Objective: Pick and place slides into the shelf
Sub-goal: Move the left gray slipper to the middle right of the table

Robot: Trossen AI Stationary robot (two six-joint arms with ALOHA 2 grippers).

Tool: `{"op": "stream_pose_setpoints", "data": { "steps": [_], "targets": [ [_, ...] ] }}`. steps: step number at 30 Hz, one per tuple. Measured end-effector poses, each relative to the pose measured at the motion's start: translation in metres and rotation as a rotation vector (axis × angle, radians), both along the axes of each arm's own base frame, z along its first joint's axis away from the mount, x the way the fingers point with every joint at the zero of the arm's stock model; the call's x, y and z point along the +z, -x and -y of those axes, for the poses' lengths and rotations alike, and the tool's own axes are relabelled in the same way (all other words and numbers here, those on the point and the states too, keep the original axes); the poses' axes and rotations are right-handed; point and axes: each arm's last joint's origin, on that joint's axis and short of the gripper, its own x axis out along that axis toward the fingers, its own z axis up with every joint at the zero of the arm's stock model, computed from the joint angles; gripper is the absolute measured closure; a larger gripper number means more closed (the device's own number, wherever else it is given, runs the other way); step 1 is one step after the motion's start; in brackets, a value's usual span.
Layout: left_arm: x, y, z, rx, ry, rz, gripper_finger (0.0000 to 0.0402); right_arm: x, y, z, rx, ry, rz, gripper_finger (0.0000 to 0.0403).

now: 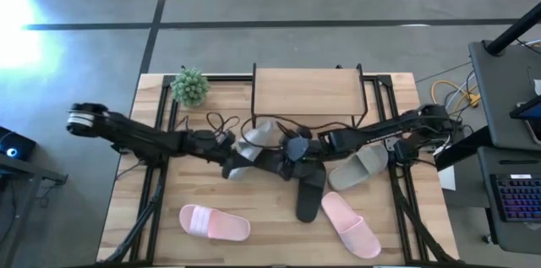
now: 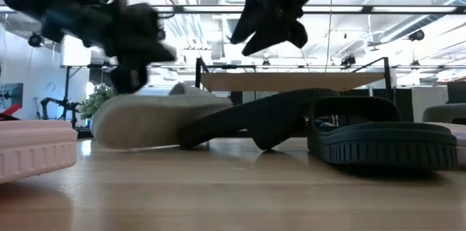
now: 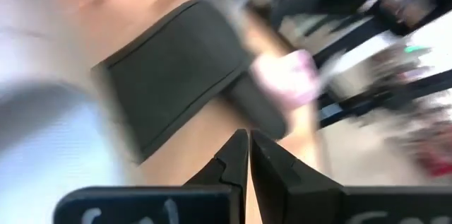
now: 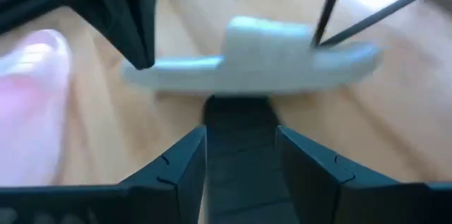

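The shelf (image 1: 308, 90) stands at the table's far middle. In front of it lie a pale grey-white slide (image 1: 258, 137), a black slide (image 1: 266, 164) tilted against it, a second black slide (image 1: 311, 199) and a second pale slide (image 1: 359, 168). Two pink slides (image 1: 214, 222) (image 1: 351, 224) lie near the front edge. My left gripper (image 3: 245, 155) is shut, just left of the tilted black slide (image 3: 176, 75). My right gripper (image 4: 240, 155) hangs open above the black slide (image 4: 240, 128), with the pale slide (image 4: 254, 58) beyond it. In the low view it (image 2: 273, 38) is clear of the slides.
A small green plant (image 1: 190, 86) stands at the far left, beside the shelf. Black cables (image 1: 221, 123) loop from my arms above the table in front of the shelf's left end. Bare wood (image 1: 279, 238) shows between the two pink slides at the front.
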Motion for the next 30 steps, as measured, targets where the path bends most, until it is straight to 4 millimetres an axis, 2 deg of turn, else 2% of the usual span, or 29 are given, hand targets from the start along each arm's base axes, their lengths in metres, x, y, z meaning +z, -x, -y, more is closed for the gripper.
{"op": "stream_pose_setpoints", "data": {
  "steps": [4, 10, 13, 20, 25, 30],
  "targets": [
    [-0.008, 0.025, -0.002, 0.132, -0.098, -0.202, 0.04, -0.012, -0.008, -0.001, 0.019, 0.101, -0.018, 0.0241],
    [-0.013, 0.041, -0.012, 0.313, -0.174, -0.213, 0.04, -0.035, -0.018, 0.0, 0.024, 0.131, -0.067, 0.0241],
    [-0.018, 0.042, -0.017, 0.355, -0.167, -0.233, 0.04, -0.037, -0.026, -0.001, 0.013, 0.135, -0.046, 0.0239],
    [-0.038, 0.042, -0.028, 0.414, -0.172, -0.284, 0.04, -0.019, -0.064, -0.006, 0.033, 0.325, -0.011, 0.0239],
    [-0.044, 0.036, -0.033, 0.375, -0.214, -0.25, 0.04, -0.031, -0.09, -0.01, 0.048, 0.342, -0.103, 0.0239],
    [-0.051, 0.028, -0.033, 0.302, -0.233, -0.256, 0.04, -0.035, -0.104, -0.019, 0.005, 0.322, -0.175, 0.0239]
  ]
}}
